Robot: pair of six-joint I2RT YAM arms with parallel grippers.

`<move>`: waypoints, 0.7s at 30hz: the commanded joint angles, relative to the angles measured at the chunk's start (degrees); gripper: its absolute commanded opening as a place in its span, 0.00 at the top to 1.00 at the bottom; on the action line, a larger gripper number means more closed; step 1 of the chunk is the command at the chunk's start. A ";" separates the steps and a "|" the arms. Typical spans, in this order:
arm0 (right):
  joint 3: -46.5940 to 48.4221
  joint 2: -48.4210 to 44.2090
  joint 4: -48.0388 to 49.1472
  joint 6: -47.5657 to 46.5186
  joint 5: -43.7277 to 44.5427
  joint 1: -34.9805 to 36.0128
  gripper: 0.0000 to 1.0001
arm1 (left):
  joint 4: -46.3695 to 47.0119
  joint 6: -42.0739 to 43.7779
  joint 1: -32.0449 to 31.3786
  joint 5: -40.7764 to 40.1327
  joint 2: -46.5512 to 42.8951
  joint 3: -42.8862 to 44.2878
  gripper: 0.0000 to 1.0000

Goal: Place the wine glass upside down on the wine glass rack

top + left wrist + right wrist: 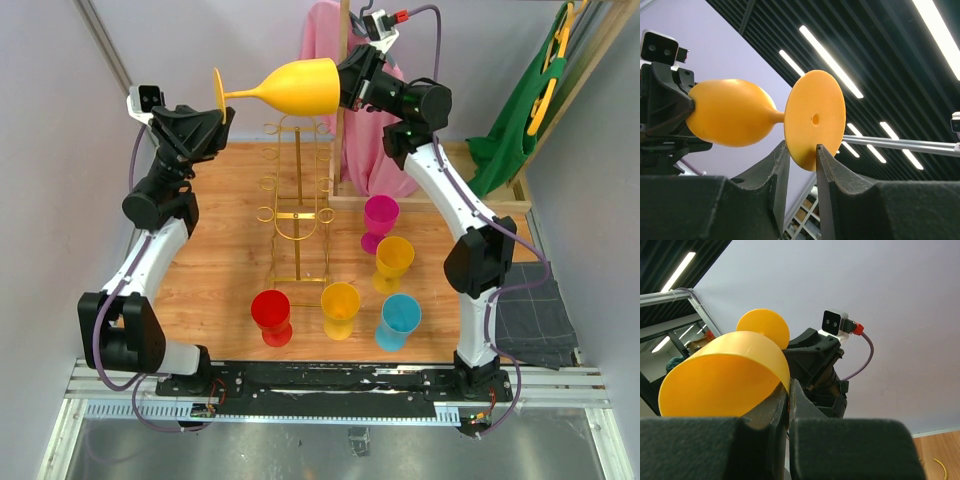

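A yellow wine glass [295, 88] lies on its side high in the air, bowl to the right and foot to the left. My right gripper [345, 85] is shut on the bowl's rim [786, 375], one finger inside and one outside [790, 385]. My left gripper [218, 118] has the round foot [815, 117] between its fingers, and both tips touch the foot's lower edge [801, 145]. The gold wire wine glass rack [297, 200] stands on the wooden table right below the glass.
Near the rack stand a magenta glass [380, 215], two yellow glasses [394, 258] [340, 300], a red one [270, 310] and a blue one [400, 318]. A wooden stand with a pink cloth [325, 60] and a green garment [520, 110] is behind. A grey cloth [535, 315] lies right.
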 commanded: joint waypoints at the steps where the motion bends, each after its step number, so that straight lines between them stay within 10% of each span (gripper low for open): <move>1: 1.50 0.71 3.72 1.26 -1.04 0.52 0.99 | 14.86 -18.80 -0.18 -1.25 -0.73 0.75 0.76; 6: 1.58 0.81 3.90 1.36 -0.93 0.52 0.99 | 14.77 -18.66 -0.18 -1.23 -1.01 1.09 1.00; 21: 0.82 -0.29 3.85 1.00 -0.93 -0.46 0.70 | 14.87 -17.41 -0.18 -2.38 -0.93 6.31 1.00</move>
